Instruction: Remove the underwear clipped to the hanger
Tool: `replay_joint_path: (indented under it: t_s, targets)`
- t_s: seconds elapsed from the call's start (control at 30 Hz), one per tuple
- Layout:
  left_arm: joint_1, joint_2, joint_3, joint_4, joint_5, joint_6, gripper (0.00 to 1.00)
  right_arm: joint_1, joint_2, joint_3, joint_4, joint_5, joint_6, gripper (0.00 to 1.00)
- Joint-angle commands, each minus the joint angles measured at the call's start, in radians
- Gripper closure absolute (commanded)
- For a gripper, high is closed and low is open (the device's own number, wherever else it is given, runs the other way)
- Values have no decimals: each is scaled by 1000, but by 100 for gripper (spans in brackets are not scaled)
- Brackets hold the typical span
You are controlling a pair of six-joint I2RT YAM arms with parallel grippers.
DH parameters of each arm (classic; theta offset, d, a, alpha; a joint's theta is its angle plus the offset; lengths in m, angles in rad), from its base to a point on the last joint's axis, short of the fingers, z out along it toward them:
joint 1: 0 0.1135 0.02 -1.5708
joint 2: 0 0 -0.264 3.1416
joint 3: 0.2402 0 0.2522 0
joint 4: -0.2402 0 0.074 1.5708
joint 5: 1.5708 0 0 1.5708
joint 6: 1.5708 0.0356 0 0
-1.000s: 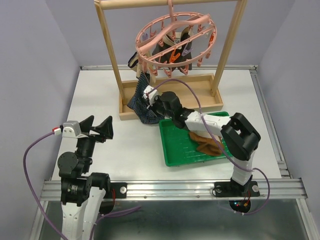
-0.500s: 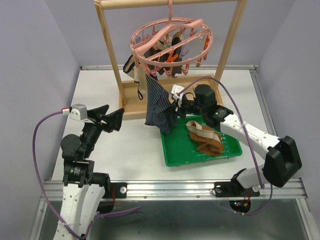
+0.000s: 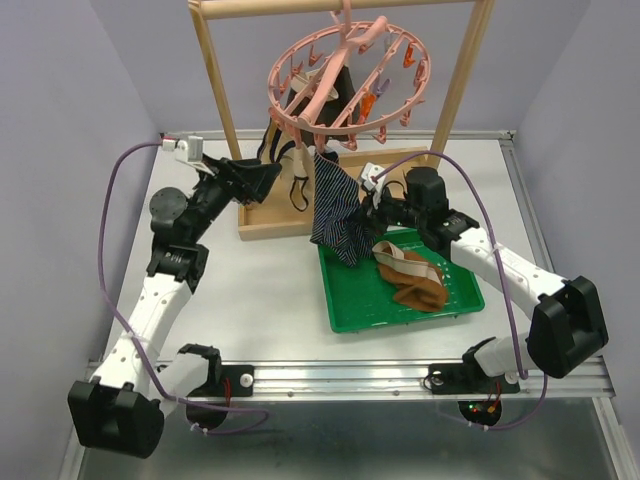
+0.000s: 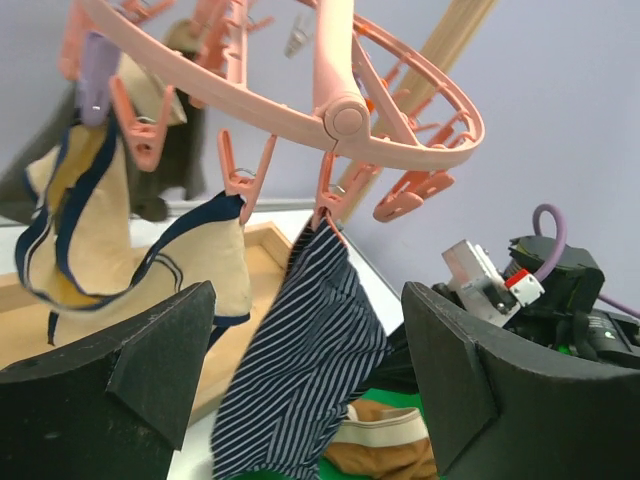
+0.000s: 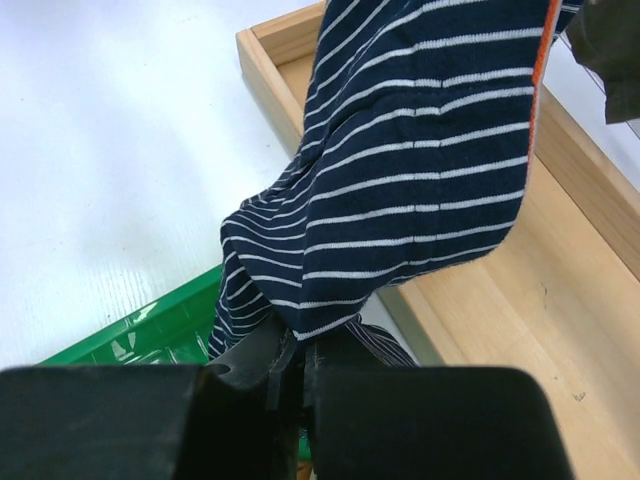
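Observation:
The pink ring hanger (image 3: 345, 75) hangs from the wooden frame, tilted. A navy striped underwear (image 3: 335, 205) dangles from one of its clips, and my right gripper (image 3: 370, 208) is shut on its lower edge over the green tray. In the right wrist view the striped cloth (image 5: 420, 190) runs into the closed jaws of that gripper (image 5: 295, 360). My left gripper (image 3: 262, 175) stands open beside the hanger's left side, holding nothing. Its own view shows the hanger (image 4: 330, 110), the striped underwear (image 4: 310, 370) and a beige underwear with navy trim (image 4: 200, 270), both clipped. A brown underwear (image 3: 410, 278) lies in the tray.
The green tray (image 3: 345, 310) sits right of centre. The wooden frame's posts (image 3: 215, 90) and its boxed base (image 3: 410, 190) stand at the back. A dark underwear (image 3: 345, 95) hangs inside the ring. Purple cables trail off both arms.
My left arm has risen and reached forward to the hanger's left side. My right gripper has drawn the striped underwear right and upward, and the hanger has swung.

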Motion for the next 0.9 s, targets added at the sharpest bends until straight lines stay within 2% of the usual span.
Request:
replay_joint_path:
  t_s: [0.0,0.17,0.37,0.57,0.87]
  targets:
    - [-83,85,100,104,-10,-15,15,-4,-28,-12,69,-15,24,100]
    - [-165,199,151,108,-50,15,15,-6,-33,-12,87,-18,36,99]
    - [-186,288,217,125,-42,45,15,-6,-40,-18,95,-26,41,99]
    - [-205,346,279,131,-30,71,15,-7,-50,-26,98,-32,49,99]
    - [-228,383,283,173,-55,124,14,-9,-51,-23,103,-50,59,100]
